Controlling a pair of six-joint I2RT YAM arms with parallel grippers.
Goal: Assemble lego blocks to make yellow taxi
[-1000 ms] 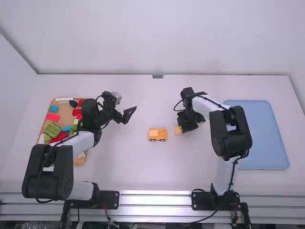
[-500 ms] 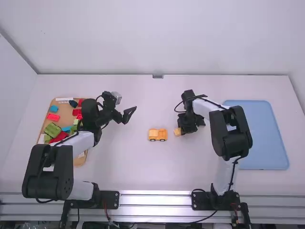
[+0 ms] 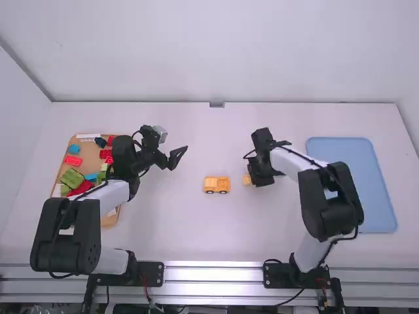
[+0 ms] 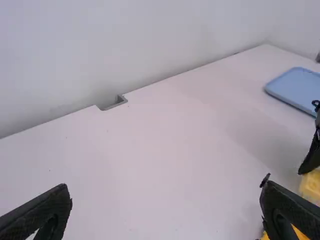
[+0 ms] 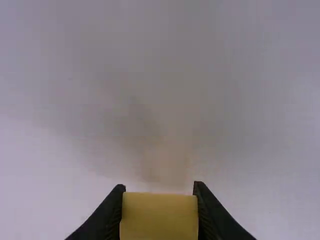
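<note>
Yellow block (image 5: 159, 217) smooth plastic. White surface (image 3: 163, 229) smooth, matt. Blue tray (image 3: 366, 190) smooth plastic, metal rail (image 3: 213, 276) along near edge glossy.

No text, label, brand, number or sign could be read anywhere.
</note>
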